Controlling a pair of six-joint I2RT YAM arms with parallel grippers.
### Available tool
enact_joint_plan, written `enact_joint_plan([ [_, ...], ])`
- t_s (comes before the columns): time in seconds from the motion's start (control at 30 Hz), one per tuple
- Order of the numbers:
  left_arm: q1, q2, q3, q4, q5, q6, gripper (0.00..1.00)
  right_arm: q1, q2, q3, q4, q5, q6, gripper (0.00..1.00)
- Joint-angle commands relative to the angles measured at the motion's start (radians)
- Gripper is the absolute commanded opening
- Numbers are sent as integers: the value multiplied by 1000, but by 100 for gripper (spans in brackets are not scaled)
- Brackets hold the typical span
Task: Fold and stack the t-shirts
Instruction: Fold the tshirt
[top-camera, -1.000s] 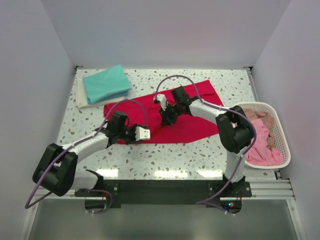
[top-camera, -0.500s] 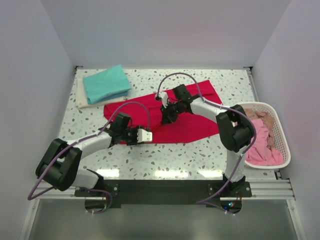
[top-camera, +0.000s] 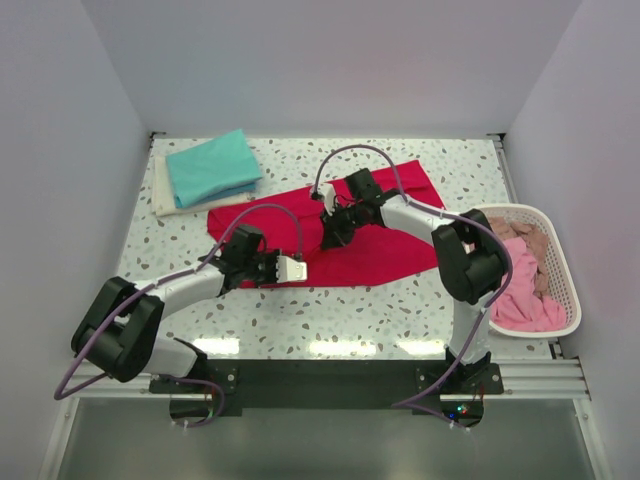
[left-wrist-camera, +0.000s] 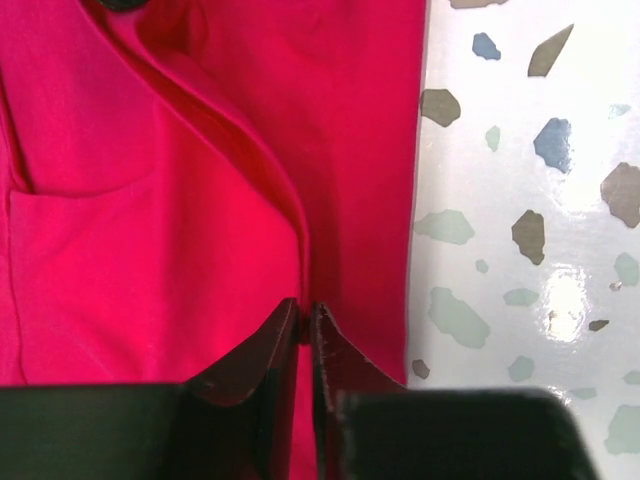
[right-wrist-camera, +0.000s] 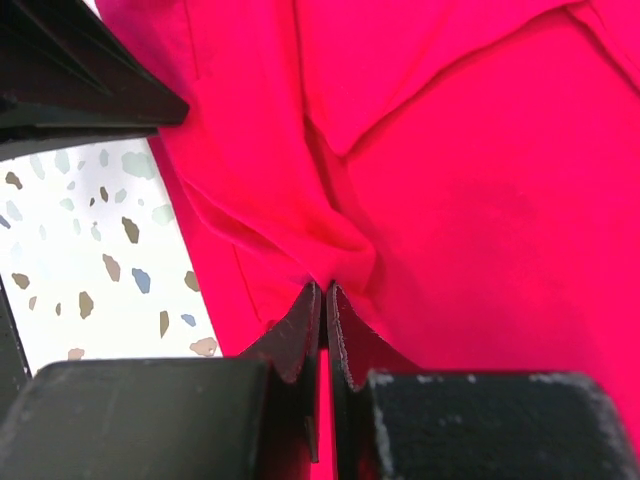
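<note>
Top view: red t-shirt (top-camera: 385, 252) lies spread across the middle of the speckled table (top-camera: 400, 312), a bit rumpled, long side running left-right. Both arms are down on it.

L wrist cam: left gripper (left-wrist-camera: 306, 314) has its jaws drawn nearly together, a thin ridge of red fabric nipped between the tips. That's right by the shirt's edge; bare table shows just beside it on the cam's right. A fold line runs away from the tips up through the cloth.

R wrist cam: right gripper (right-wrist-camera: 325, 296) is clamped tight on a bunched pucker of the same red tee, wrinkles fanning out from the pinch point. Shirt edge and table visible to the cam's left.

From above, L arm is at the shirt's near-left part, R arm further back near the shirt's centre, the two grips apart w/ red cloth between them.

Back-left corner: folded teal t-shirt (top-camera: 212, 165) sits on top of a folded cream t-shirt (top-camera: 160, 196), well apart from the red one.

Far right: white mesh basket (top-camera: 520, 209) at the table edge, pink t-shirts (top-camera: 525, 305) heaped inside.
</note>
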Motion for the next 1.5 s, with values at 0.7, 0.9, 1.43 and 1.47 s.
enact_joint_plan([
  [0.7, -9, -337, -57, 15, -133, -51, 0, 86, -211, -90, -416, -230, -516, 54],
  [0.9, -7, -452, -74, -8, -158, -62, 0, -60, -380, -125, -412, 4, -519, 99],
  [1.43, -9, -668, -91, -52, -165, -117, 0, -313, -385, -275, -449, 691, -1107, 59],
  [1.47, -9, -677, -93, -49, -174, -117, 0, -313, -383, -307, -435, 715, -1131, 58],
])
